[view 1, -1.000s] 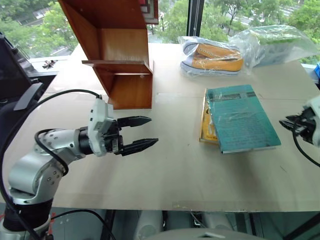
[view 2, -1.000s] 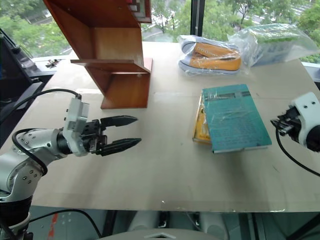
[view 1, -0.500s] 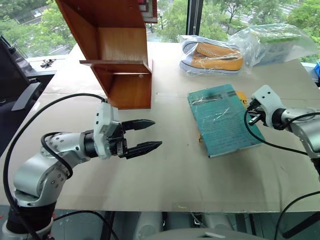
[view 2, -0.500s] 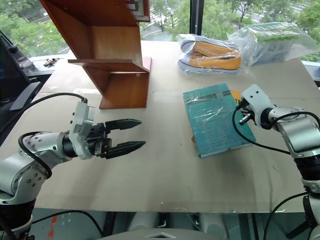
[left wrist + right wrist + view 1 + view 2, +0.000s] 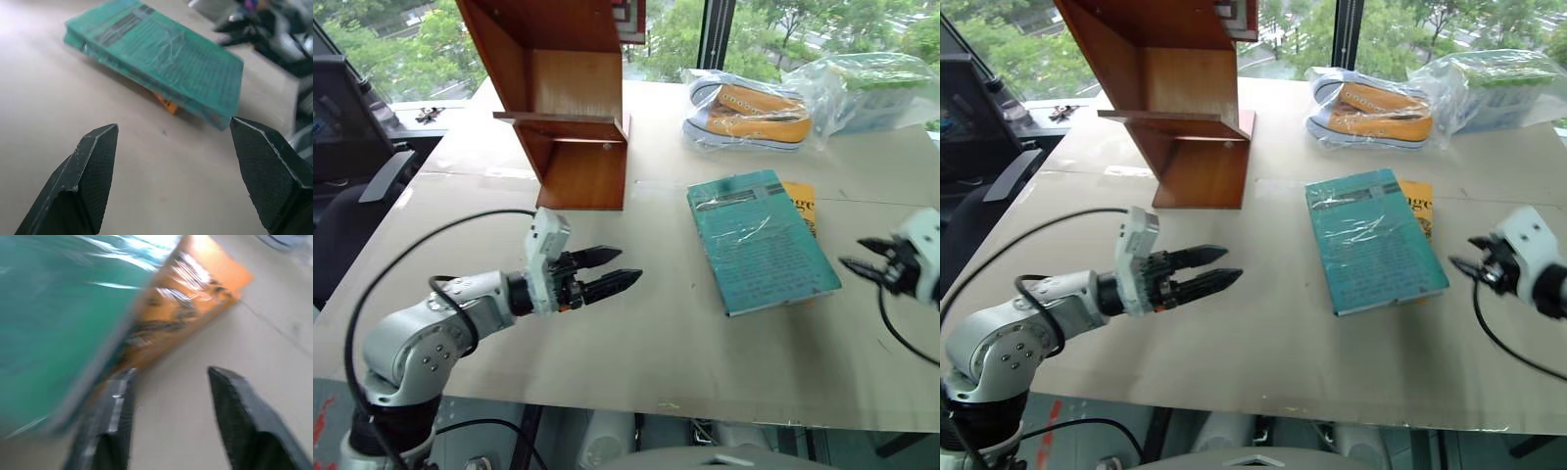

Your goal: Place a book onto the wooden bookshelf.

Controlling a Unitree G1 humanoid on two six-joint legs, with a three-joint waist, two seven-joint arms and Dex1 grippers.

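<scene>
The teal-green book [image 5: 759,240] lies flat at the table's middle right, glossy in its wrap, partly covering a yellow book [image 5: 800,201] that sticks out on its right. The wooden bookshelf [image 5: 570,98] stands at the back left. My right gripper [image 5: 857,253] hovers open just right of the book's right edge, touching nothing. Its wrist view has the book [image 5: 49,323] and the yellow book [image 5: 188,298] close ahead. My left gripper [image 5: 625,266] is open low over the table, left of the book, pointing at it [image 5: 161,58].
A pair of orange shoes in a clear bag [image 5: 744,110] and another plastic bag [image 5: 871,78] lie at the back right. A dark office chair [image 5: 352,186] stands beyond the table's left edge. Bare tabletop [image 5: 675,333] lies between my left gripper and the teal-green book.
My right gripper came in shut against the book's right edge, slid it left off the yellow book, then drew back right and opened. My left gripper sank a little and rolled. The camera shifted.
</scene>
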